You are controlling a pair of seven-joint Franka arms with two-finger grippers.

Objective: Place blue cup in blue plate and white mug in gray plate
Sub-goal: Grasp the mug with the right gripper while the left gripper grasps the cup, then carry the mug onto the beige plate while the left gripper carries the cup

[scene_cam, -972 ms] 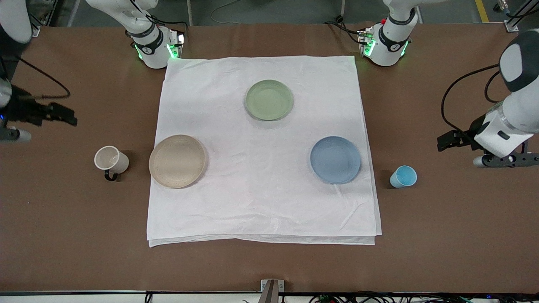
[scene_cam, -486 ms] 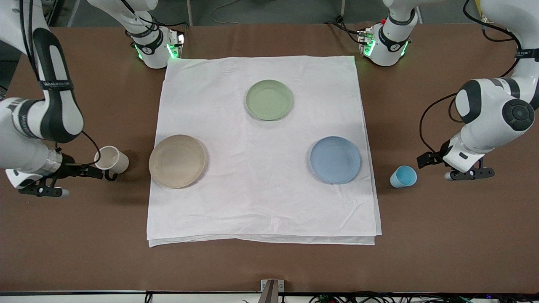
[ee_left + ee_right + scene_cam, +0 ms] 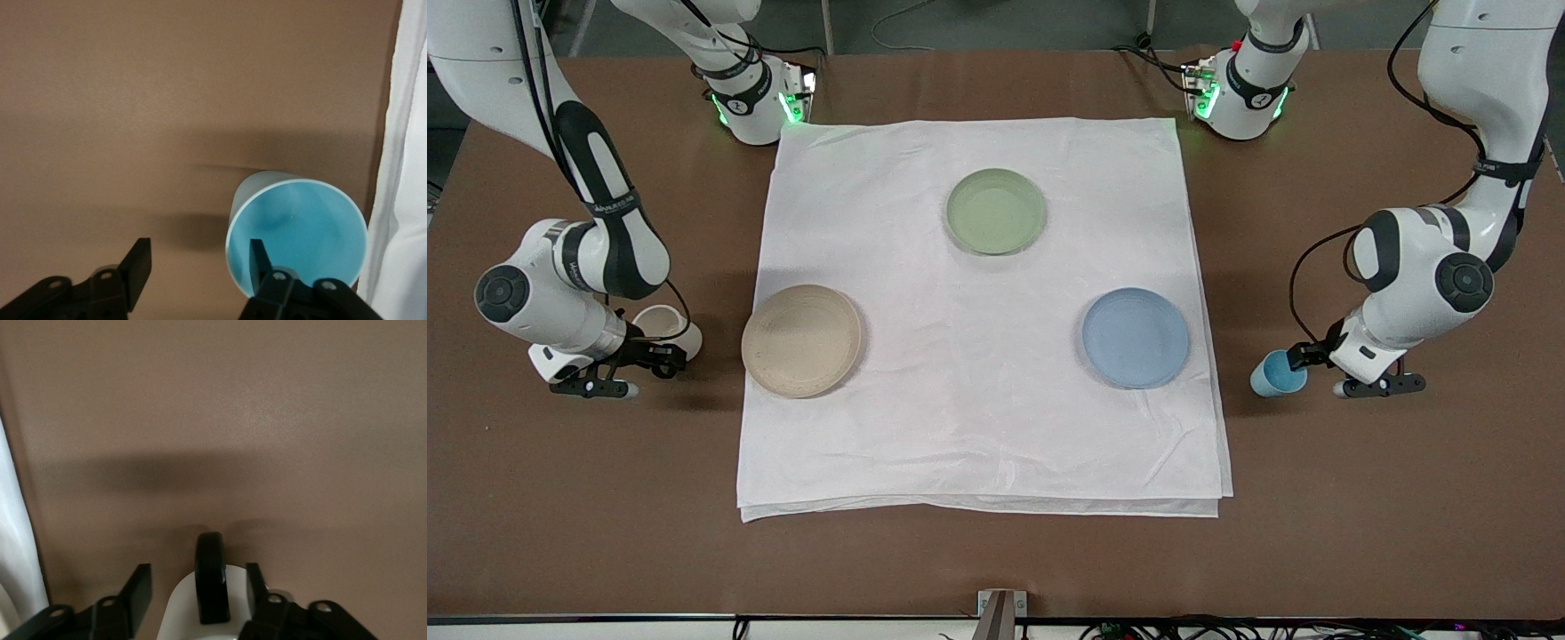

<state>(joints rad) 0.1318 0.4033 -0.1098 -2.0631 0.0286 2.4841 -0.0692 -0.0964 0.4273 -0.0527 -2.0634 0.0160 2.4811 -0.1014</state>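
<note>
the left gripper (image 3: 1303, 356) is seen at the right of the front frame, low over the brown table (image 3: 996, 560) and right at the blue cup (image 3: 1278, 373). in the left wrist picture its fingers (image 3: 138, 263) are spread wide, one over bare table and the other over the cup's rim, so the rim sits between them and nothing is clamped. the blue cup (image 3: 297, 233) stands upright on the bare table, just off the edge of the white cloth (image 3: 987, 311), and apart from the blue plate (image 3: 1136, 338), which lies on the cloth at centre right of the frame.

the right gripper (image 3: 660, 356) is seen at the left of the front frame, low at the white mug (image 3: 669, 327). in the right wrist picture its fingers (image 3: 140, 587) are spread wide on either side of the mug's dark handle (image 3: 212, 587), which stands up between them; whether they touch it cannot be told. the white mug (image 3: 193, 607) lies on its side on the bare table, just beside the gray plate (image 3: 802, 340), which rests on the cloth's edge at centre left. a pale green plate (image 3: 996, 212) is set at upper centre of the cloth, well apart from both grippers.
</note>
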